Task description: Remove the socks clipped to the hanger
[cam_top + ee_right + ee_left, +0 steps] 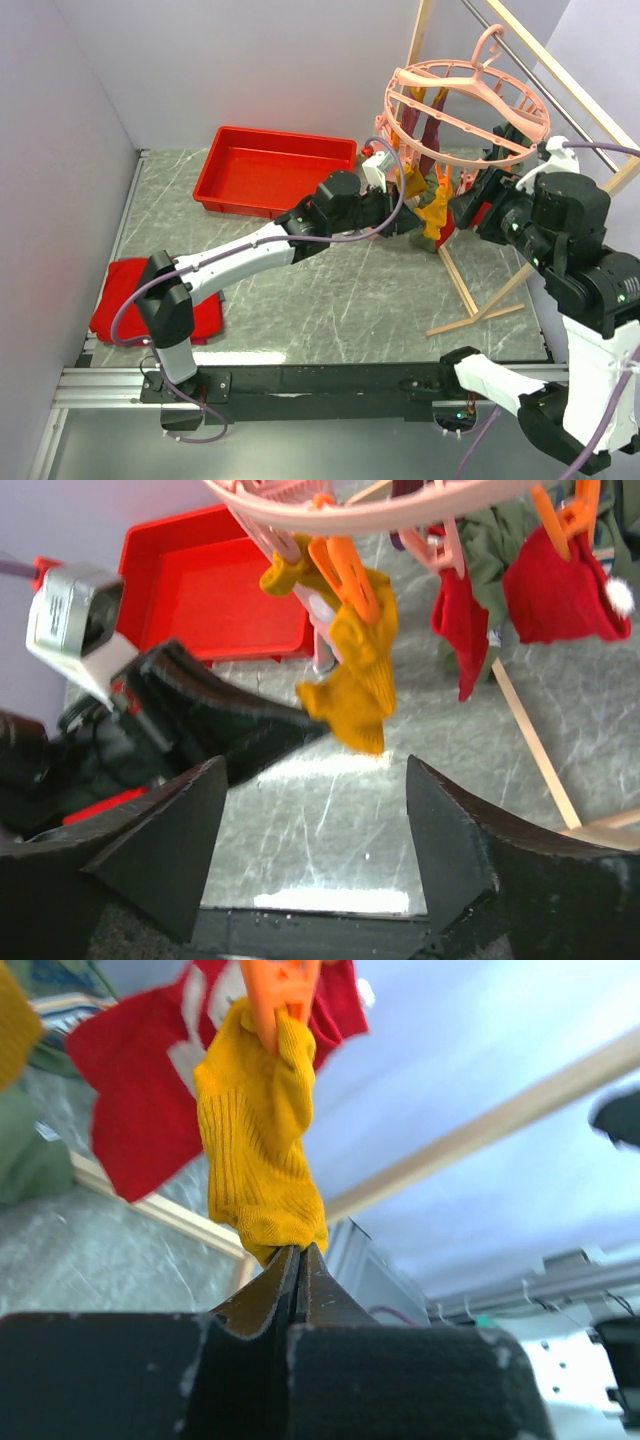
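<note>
left gripper jaws are closed, pinching the bottom tip of the mustard yellow knit sock. looks like only a small fold is caught, hard to tell from the wrist view. sock runs straight out from the jaw tips, long axis near vertical, top end bitten by the orange plastic clip under the round pink plastic ring hanger. right gripper jaws stand apart, empty, w/ the sock ahead & above, not touching. left arm is nearer; pull prob goes down, away from clip.

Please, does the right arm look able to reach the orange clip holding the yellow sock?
Probably yes: the open right gripper faces the orange clip unobstructed; the left gripper pinches the yellow sock lower down.
</note>
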Tool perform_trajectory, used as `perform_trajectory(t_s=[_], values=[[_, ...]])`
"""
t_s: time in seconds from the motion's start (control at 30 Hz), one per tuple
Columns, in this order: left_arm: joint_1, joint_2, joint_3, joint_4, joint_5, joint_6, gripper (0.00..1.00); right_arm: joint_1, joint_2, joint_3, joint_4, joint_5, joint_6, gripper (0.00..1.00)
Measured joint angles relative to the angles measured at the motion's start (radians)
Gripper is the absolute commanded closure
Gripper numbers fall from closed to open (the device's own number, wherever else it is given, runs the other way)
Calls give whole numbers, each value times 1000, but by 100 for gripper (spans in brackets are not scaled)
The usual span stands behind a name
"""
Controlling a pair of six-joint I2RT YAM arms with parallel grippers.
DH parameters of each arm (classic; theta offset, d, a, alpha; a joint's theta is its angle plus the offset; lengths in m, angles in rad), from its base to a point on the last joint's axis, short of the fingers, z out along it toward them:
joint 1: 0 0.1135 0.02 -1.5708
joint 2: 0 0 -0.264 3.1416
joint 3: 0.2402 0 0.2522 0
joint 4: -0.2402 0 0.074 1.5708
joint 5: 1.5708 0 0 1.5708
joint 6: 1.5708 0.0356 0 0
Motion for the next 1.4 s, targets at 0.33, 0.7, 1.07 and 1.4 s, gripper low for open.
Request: perform_trajectory(t_s=[0.33,0.7,1.07,1.4], values=[[0,-26,-3,-86,108,-6,99,15,82,-34,107,34,-6,27],[0,-68,-15,-109,156,-5,99,148,365,160,33,286,-23,28],[0,-69,-20,-110,156,-6,99,212,443,255,-48,484,-6,33],[0,-85,-31,-110,156,-5,99,212,478,255,-59,536,-10,32]])
